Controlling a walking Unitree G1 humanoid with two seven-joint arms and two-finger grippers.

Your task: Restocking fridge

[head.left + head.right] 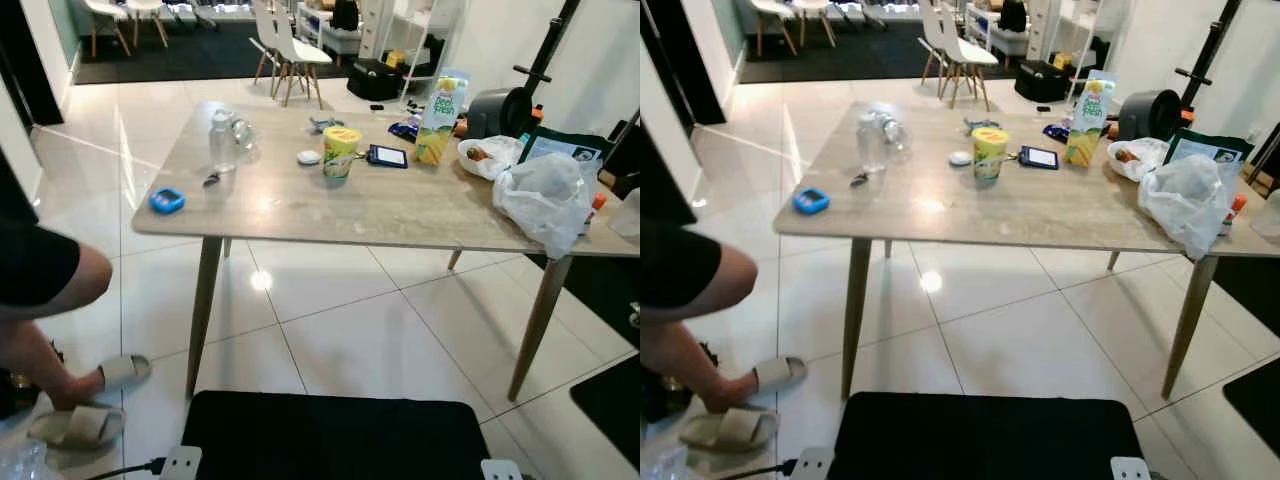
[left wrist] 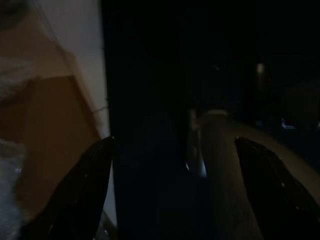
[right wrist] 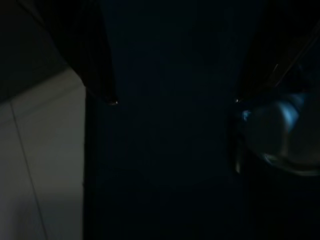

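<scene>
While the robot stands back from the wooden surface [image 1: 400, 215], the left eye view shows groceries waiting on it: a juice carton [image 1: 441, 116] upright near the far edge, a yellow cup [image 1: 340, 151] at the middle, a clear water bottle [image 1: 222, 141] towards the left, and a white plastic bag [image 1: 545, 198] slumped at the right corner. They look set out for carrying to the fridge. A person's bent leg [image 1: 40, 300] in slippers is at the left.

From the right eye view, the same layout holds; a small blue gadget [image 1: 811, 201] lies near the left edge.

Through the left wrist view, the left gripper [image 2: 175, 190] moves in shade, fingers spread wide, holding nothing.

Through the right wrist view, the right gripper [image 3: 172, 102] likewise moves with fingers apart over a black surface.
</scene>
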